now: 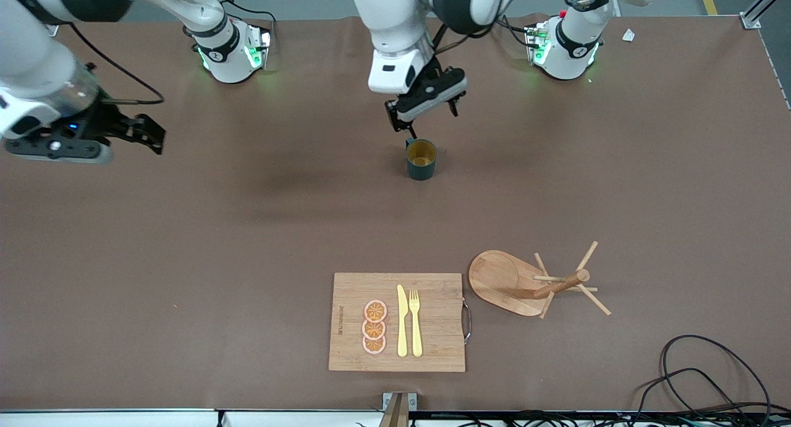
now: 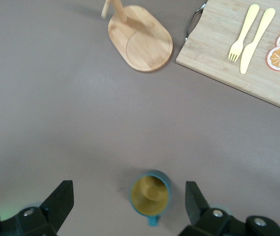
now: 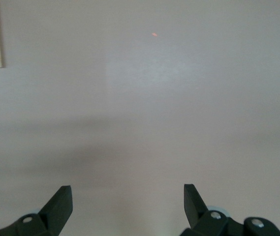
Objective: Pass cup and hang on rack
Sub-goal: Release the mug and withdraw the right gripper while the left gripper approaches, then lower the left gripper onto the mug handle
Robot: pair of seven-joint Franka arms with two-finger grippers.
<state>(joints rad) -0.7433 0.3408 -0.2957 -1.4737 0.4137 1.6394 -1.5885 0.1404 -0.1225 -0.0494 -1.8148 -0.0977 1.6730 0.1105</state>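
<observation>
Nearest the front camera, a rectangular bamboo cutting board (image 1: 426,319) with a metal handle lies on the brown table (image 1: 216,241). On it are three orange slices (image 1: 374,327), a pale yellow knife (image 1: 402,321) and a pale yellow fork (image 1: 415,322). Just beside the board, toward the left arm's end of the table, stands the light wooden mug rack (image 1: 503,279) with an oval base, a central post and thin angled pegs, all bare. Farther from the camera, mid-table and well apart from the rack, the small dark teal mug (image 1: 421,159) with a yellow-orange inside stands upright. The left gripper (image 1: 425,118) moves well above the mug, fingers spread wide, holding nothing. The right gripper (image 1: 145,133) moves over bare table at the right arm's end, fingers spread wide, empty.
</observation>
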